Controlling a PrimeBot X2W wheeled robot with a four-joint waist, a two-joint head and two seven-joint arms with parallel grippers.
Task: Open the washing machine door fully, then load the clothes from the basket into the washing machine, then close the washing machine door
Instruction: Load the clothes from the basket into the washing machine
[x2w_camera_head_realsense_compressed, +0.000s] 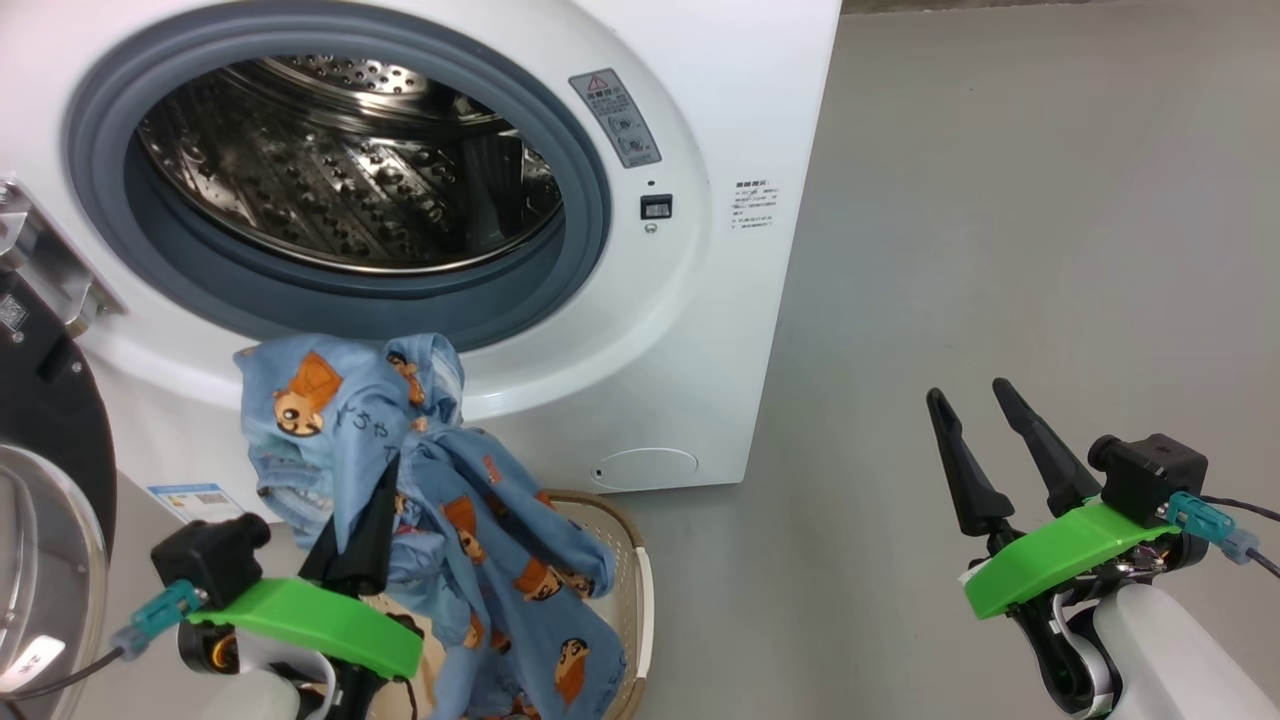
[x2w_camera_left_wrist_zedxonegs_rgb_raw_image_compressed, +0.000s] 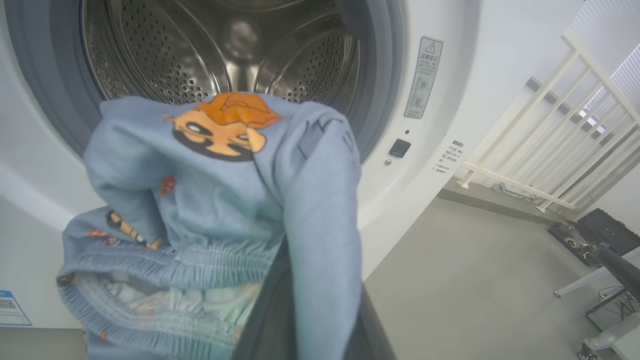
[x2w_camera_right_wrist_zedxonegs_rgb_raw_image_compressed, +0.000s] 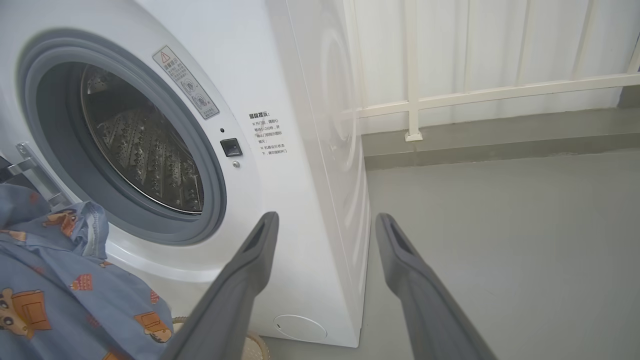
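The white washing machine (x2w_camera_head_realsense_compressed: 700, 120) stands with its steel drum (x2w_camera_head_realsense_compressed: 340, 170) exposed. Its door (x2w_camera_head_realsense_compressed: 50, 470) hangs swung open at the far left, black rim and glass bowl showing. My left gripper (x2w_camera_head_realsense_compressed: 385, 470) is shut on the light blue clothes (x2w_camera_head_realsense_compressed: 400, 440), which it holds up just below the drum opening; the cloth trails down into the cream basket (x2w_camera_head_realsense_compressed: 630, 580). In the left wrist view the clothes (x2w_camera_left_wrist_zedxonegs_rgb_raw_image_compressed: 225, 200) drape over my fingers in front of the drum (x2w_camera_left_wrist_zedxonegs_rgb_raw_image_compressed: 225, 50). My right gripper (x2w_camera_head_realsense_compressed: 970, 400) is open and holds nothing, over the floor to the right of the machine.
Grey floor (x2w_camera_head_realsense_compressed: 1000, 200) stretches to the right of the machine. A white railing (x2w_camera_right_wrist_zedxonegs_rgb_raw_image_compressed: 450, 95) runs behind it. Dark equipment (x2w_camera_left_wrist_zedxonegs_rgb_raw_image_compressed: 600, 240) sits on the floor at the far right in the left wrist view.
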